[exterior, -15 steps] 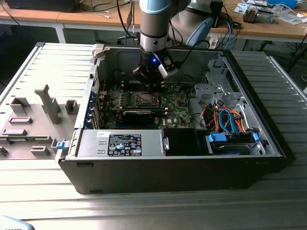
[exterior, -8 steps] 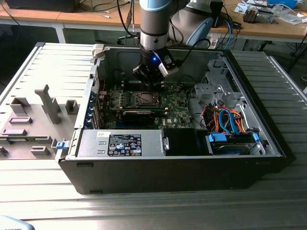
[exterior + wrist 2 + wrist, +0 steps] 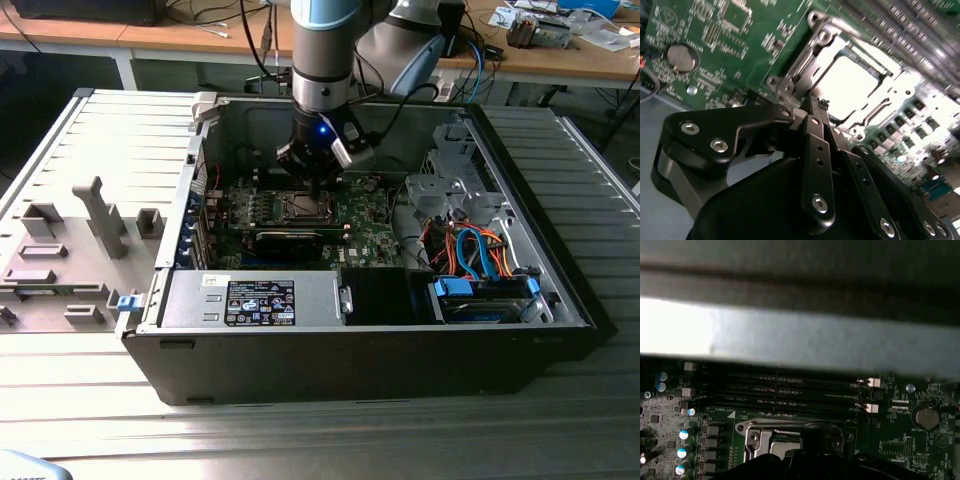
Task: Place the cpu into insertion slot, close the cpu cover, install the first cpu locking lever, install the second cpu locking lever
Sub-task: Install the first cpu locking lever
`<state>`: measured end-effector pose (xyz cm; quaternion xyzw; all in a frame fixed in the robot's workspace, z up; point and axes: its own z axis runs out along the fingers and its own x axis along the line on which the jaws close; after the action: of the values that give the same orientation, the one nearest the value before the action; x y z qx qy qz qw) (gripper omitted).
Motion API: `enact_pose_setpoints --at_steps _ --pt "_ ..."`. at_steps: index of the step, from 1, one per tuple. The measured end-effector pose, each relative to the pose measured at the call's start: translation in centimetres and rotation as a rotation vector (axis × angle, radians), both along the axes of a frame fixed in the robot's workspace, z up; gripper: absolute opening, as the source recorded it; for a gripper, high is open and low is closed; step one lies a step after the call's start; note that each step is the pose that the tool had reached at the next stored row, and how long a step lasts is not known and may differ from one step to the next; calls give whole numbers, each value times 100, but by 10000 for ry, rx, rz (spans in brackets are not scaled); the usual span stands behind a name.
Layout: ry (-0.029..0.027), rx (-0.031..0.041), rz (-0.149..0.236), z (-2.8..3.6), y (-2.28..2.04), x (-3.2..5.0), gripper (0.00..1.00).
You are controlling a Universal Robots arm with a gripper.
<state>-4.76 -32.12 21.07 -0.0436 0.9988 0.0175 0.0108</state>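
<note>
Hovering low over the socket inside the open computer case (image 3: 560,300), gripper (image 3: 821,107) with jaws together, seemingly empty. Seated in the slot, cpu (image 3: 852,90) under the closed cpu cover (image 3: 805,60); near edge hidden behind fingers (image 3: 815,150).

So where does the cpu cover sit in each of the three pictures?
Exterior view: the cpu cover lies on the motherboard directly under the gripper.
Second wrist view: it frames the pale cpu, beyond the fingertips.
First wrist view: its edge shows low, below the memory slots.
Shared landmark: the coin battery.
</note>
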Motion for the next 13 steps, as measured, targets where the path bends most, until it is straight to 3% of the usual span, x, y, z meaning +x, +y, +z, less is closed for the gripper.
enact_pose_setpoints --at_steps 1,4,7,13 --pt "1 -1 0 0 -42 0 11" --pt "1 1 1 1 -99 0 11" --pt "-1 -2 1 42 -120 0 11" --pt "-2 -2 0 220 -121 0 11"
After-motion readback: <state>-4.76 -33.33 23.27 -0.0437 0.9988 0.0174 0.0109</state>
